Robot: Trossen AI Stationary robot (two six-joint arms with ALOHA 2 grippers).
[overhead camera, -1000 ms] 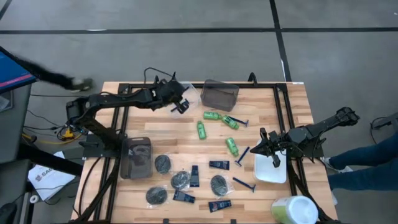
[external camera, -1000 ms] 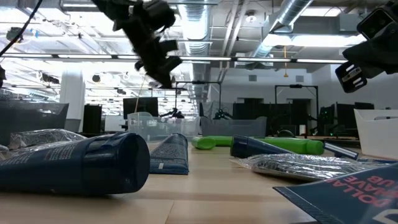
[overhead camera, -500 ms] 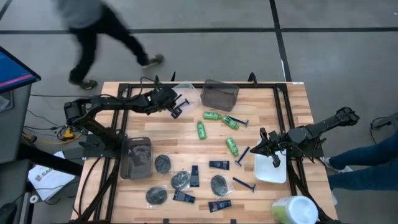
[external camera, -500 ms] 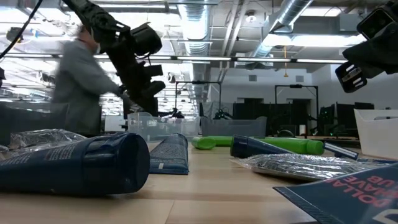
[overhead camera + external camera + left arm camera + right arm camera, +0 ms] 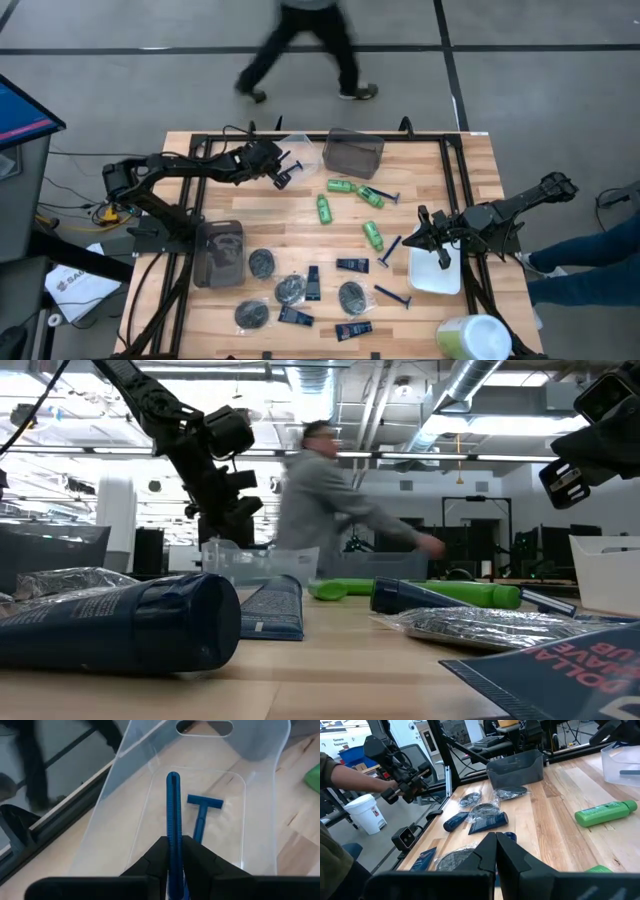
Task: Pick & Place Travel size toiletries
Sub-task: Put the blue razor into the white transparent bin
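My left gripper (image 5: 284, 172) hangs over the clear bin (image 5: 297, 149) at the table's far side, shut on a thin blue razor (image 5: 173, 805). A second blue razor (image 5: 202, 816) lies flat on the bin's floor. Green mini bottles (image 5: 323, 208), more razors (image 5: 392, 294), navy tubes (image 5: 351, 265) and wrapped dark discs (image 5: 263, 263) lie spread over the middle and near part of the table. My right gripper (image 5: 422, 238) waits shut and empty above the far end of the white tray (image 5: 436, 277). My left gripper pinches the blue razor by its handle (image 5: 174, 851) between the two fingers. The razor runs along the fingers and sticks out past their tips. The fingers (image 5: 238, 518) slant down from the table's left. The razor is lifted clear, above the bin's floor.
A grey bin (image 5: 352, 152) stands right of the clear bin, another grey bin (image 5: 218, 250) on the left side. A pale-green-topped tub (image 5: 472, 338) sits at the near right corner. A person (image 5: 305, 40) walks past beyond the far edge.
My left gripper has come down toward the clear bin, still holding the razor, moving a little toward the table's left. A person has walked from left to right behind the far edge. The right arm has kept still.
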